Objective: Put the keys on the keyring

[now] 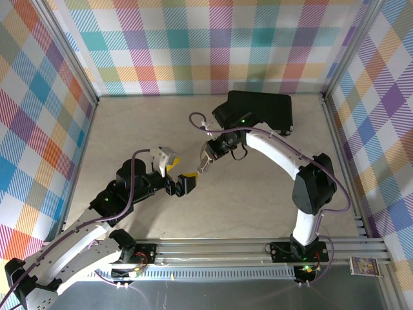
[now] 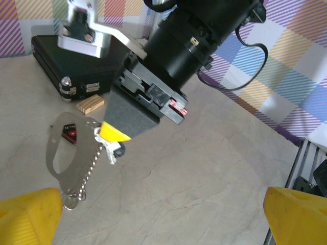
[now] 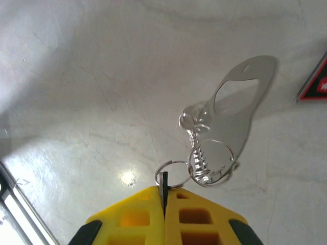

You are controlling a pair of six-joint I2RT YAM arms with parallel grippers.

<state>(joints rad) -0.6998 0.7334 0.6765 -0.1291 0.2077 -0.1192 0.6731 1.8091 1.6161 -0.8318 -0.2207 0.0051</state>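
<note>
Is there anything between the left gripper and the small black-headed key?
Nothing on the table before the left gripper, but the right gripper pinches the tiny black-headed key from above, beside the silver oblong keyring.

A pale, marbled table (image 1: 258, 200) is seen carrying a large black case (image 1: 258, 110) at its far side. A small tan block (image 2: 90, 103) is laid just beside the case, with a red-and-black triangular tag (image 2: 70, 132) near it. The keyring (image 3: 245, 102) hangs from the right gripper, clear of the surface.
</note>
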